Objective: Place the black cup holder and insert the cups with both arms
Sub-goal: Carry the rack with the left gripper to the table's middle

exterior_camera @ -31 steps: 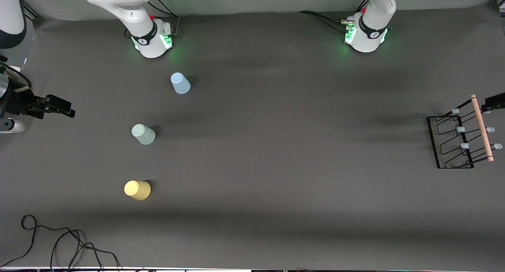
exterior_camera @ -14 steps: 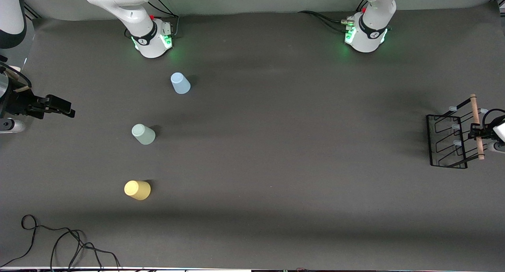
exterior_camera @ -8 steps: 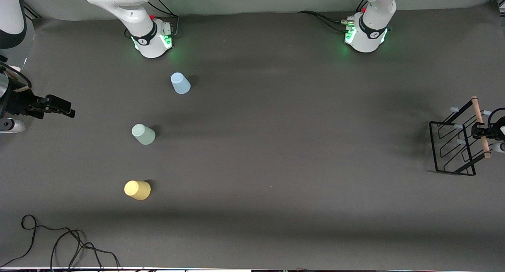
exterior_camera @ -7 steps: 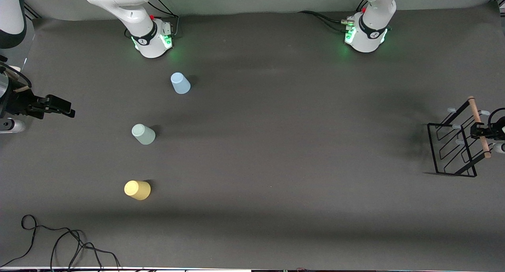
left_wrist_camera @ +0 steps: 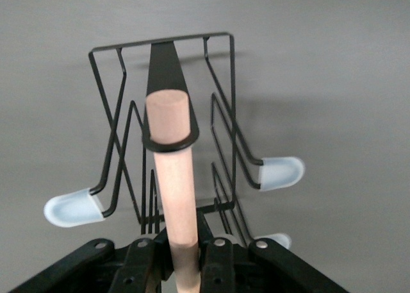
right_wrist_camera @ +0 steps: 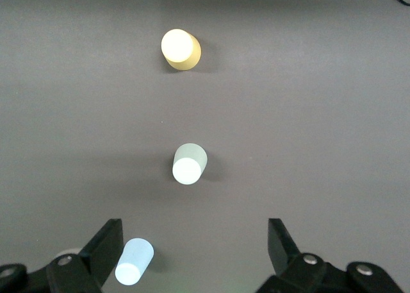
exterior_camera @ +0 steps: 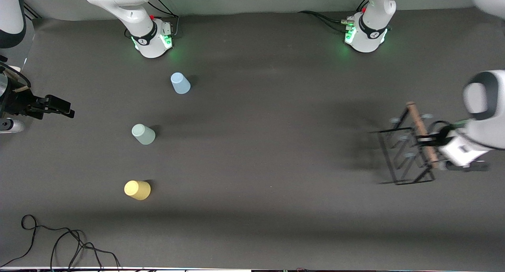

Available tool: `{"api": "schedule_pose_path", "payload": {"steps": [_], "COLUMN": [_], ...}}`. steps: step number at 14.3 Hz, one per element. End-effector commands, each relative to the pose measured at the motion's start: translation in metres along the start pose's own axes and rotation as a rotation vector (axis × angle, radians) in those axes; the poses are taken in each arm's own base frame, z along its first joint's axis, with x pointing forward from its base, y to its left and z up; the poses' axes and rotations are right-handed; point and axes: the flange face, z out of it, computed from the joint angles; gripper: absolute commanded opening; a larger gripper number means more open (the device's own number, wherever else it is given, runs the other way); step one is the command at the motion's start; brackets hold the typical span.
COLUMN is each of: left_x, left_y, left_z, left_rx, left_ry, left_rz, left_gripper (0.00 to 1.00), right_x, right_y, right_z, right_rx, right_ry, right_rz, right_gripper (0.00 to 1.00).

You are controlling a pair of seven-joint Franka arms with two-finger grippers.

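Note:
My left gripper point(exterior_camera: 428, 140) is shut on the light wooden handle point(exterior_camera: 420, 134) of the black cup holder point(exterior_camera: 394, 161) and holds it just above the table near the left arm's end. In the left wrist view, the handle point(left_wrist_camera: 173, 177) sits between the fingers of the left gripper point(left_wrist_camera: 182, 254), with the wire frame point(left_wrist_camera: 160, 68) and grey-tipped pegs hanging below. The light blue cup point(exterior_camera: 180, 83), pale green cup point(exterior_camera: 143, 134) and yellow cup point(exterior_camera: 137, 190) stand apart toward the right arm's end. My right gripper point(exterior_camera: 65, 108) is open and empty, waiting above that end. The right wrist view shows the open right gripper point(right_wrist_camera: 195, 242) above the blue cup point(right_wrist_camera: 134, 261), green cup point(right_wrist_camera: 189, 164) and yellow cup point(right_wrist_camera: 180, 48).
A loose black cable point(exterior_camera: 59, 244) lies at the table's near edge at the right arm's end. The two arm bases point(exterior_camera: 152, 37) point(exterior_camera: 367, 35) stand along the table's back edge. A dark mat covers the table.
My left gripper came onto the holder's wooden handle, shut on it, lifted it and carried it toward the table's middle. The right arm and the cups have not moved.

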Motion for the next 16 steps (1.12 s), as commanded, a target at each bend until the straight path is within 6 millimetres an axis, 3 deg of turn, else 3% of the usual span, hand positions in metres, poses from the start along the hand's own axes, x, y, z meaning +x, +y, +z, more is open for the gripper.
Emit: {"api": "schedule_pose_path", "payload": {"steps": [1, 6, 8, 11, 16], "left_x": [-0.007, -0.027, -0.035, -0.061, -0.086], "left_y": [0.093, 0.253, 0.298, 0.376, 0.470], "left_z": [-0.017, -0.011, -0.007, 0.023, 0.068], "left_rx": [0.019, -0.036, -0.059, -0.049, -0.086], "left_ry": [0.016, 0.017, 0.024, 0.009, 0.049], "left_rz": [-0.097, -0.018, 0.032, 0.127, 0.078], "left_gripper": [0.00, 0.00, 0.00, 0.00, 0.00], "right_x": [-0.002, -0.002, -0.003, -0.004, -0.006], "right_y": [0.000, 0.001, 0.000, -0.006, -0.018], "right_z": [-0.005, -0.003, 0.001, 0.009, 0.016], "right_rx": [-0.010, -0.010, -0.008, -0.008, -0.008], "right_ry": [0.012, 0.009, 0.000, -0.011, -0.014], "right_rz": [-0.017, -0.023, -0.016, -0.021, -0.016], "right_gripper": [1.00, 1.00, 1.00, 1.00, 1.00]}}
